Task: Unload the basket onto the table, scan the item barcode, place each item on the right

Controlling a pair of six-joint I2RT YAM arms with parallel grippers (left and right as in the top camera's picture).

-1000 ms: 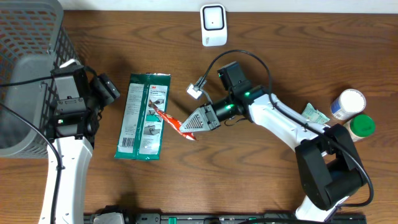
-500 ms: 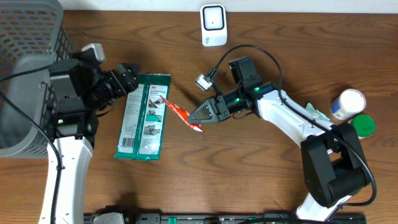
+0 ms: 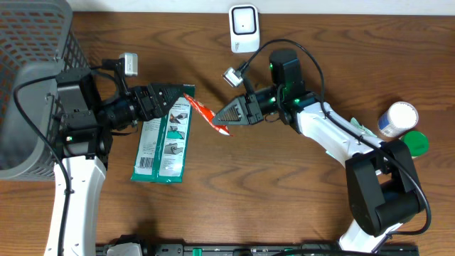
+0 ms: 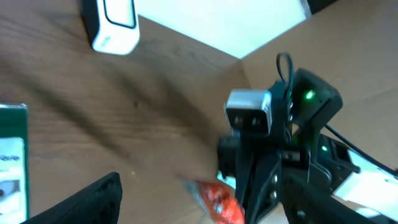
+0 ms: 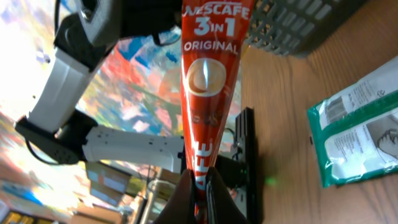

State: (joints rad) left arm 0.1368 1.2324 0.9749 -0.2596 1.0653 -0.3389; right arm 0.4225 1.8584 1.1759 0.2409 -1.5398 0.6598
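Observation:
A red Nescafe 3-in-1 sachet (image 3: 205,115) hangs in the air above the table, and my right gripper (image 3: 220,121) is shut on its lower end. In the right wrist view the sachet (image 5: 208,74) sticks straight out from the pinched fingertips of that gripper (image 5: 200,186). My left gripper (image 3: 183,98) is open, just left of the sachet's free end, over a green packet (image 3: 165,135). In the left wrist view the blurred sachet (image 4: 217,200) lies between the spread fingers of the left gripper (image 4: 199,211). A white scanner (image 3: 243,28) stands at the back centre.
A grey mesh basket (image 3: 32,50) fills the far left, behind my left arm. A white bottle (image 3: 397,117) and a green-lidded jar (image 3: 414,144) stand at the right edge, near my right arm's base. The green packet lies flat, left of centre.
My left gripper swung right over the green packet, up to the sachet. My right gripper carried the sachet a little toward the back of the table.

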